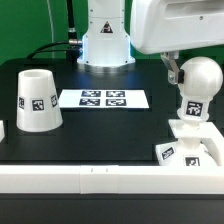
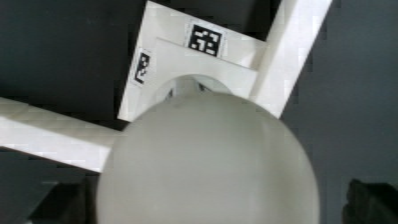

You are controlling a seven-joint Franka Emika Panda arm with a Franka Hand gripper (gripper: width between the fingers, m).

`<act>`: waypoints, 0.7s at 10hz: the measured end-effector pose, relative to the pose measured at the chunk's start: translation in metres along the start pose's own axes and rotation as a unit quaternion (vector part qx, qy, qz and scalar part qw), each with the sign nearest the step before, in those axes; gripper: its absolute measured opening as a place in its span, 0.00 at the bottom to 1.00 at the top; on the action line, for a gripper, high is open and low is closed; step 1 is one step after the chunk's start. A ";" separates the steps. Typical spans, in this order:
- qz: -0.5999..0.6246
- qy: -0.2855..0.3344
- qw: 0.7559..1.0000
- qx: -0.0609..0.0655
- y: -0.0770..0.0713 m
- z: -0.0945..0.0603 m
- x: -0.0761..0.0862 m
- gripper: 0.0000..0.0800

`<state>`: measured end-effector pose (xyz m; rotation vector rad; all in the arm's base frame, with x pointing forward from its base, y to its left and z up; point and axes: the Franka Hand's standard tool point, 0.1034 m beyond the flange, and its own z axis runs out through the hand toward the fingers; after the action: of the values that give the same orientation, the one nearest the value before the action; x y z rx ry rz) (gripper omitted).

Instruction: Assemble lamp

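The white round bulb (image 1: 200,78) stands upright over the flat square base (image 1: 172,154) at the exterior view's right, its tagged neck reaching down to the base's socket. My gripper (image 1: 190,72) comes from above and is shut on the bulb's round head; one dark finger (image 1: 172,71) shows on its side. In the wrist view the bulb (image 2: 214,150) fills the middle between my gripper's (image 2: 214,205) dark fingers (image 2: 64,203), with the tagged base (image 2: 199,45) beyond it. The tapered shade (image 1: 37,98) stands apart at the exterior view's left.
The marker board (image 1: 103,99) lies flat on the black table between the shade and the bulb. A white rail (image 1: 80,178) runs along the table's front edge. The arm's white pedestal (image 1: 105,40) stands at the back.
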<state>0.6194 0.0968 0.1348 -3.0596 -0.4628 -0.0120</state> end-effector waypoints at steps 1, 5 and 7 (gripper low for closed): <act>0.000 0.000 1.000 0.000 0.000 0.000 0.000 0.87; 0.006 -0.001 1.000 0.001 0.006 0.001 -0.001 0.71; 0.006 0.000 1.000 0.001 0.006 0.001 -0.001 0.72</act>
<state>0.6200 0.0911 0.1338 -3.0612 -0.4454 -0.0102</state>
